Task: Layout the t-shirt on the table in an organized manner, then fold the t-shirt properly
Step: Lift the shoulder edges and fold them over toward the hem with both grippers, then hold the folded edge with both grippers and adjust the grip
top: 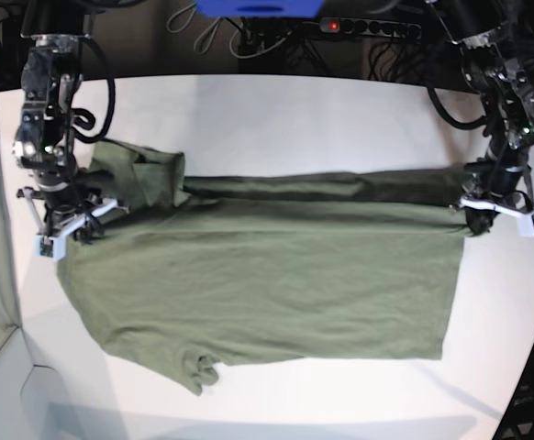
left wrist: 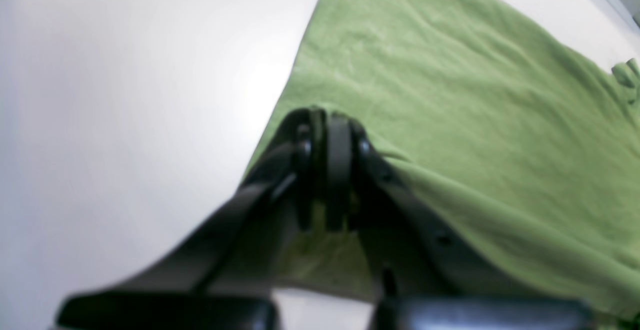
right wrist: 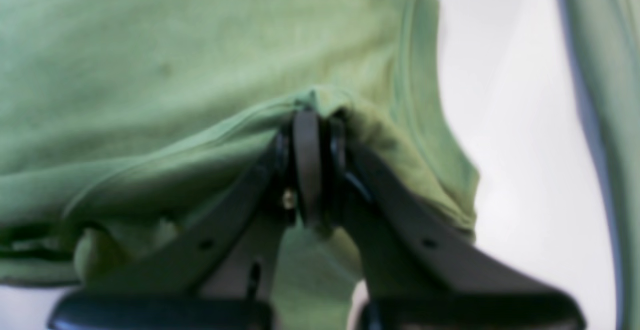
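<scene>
The t-shirt (top: 276,275) lies spread across the middle of the table (top: 294,110) — soft olive cotton, matte, with shallow creases and one long lengthwise fold along its far side. The table is smooth matte white with a curved edge.

The left gripper (left wrist: 327,170) has its dark jaws pressed together on a pinch of the shirt's edge at the hem end; beyond the jaws the cloth runs out flat and faintly wrinkled. The right gripper (right wrist: 312,170) is likewise clamped on a bunched ridge of fabric at the sleeve end, the cloth puckering into rounded folds on both sides of the jaws.

Both wrist views are blurred, so the weave and stitching cannot be made out. The gripper bodies cover the cloth just behind the fingertips, and a small crumpled knot at the shirt's near edge is too indistinct to identify.
</scene>
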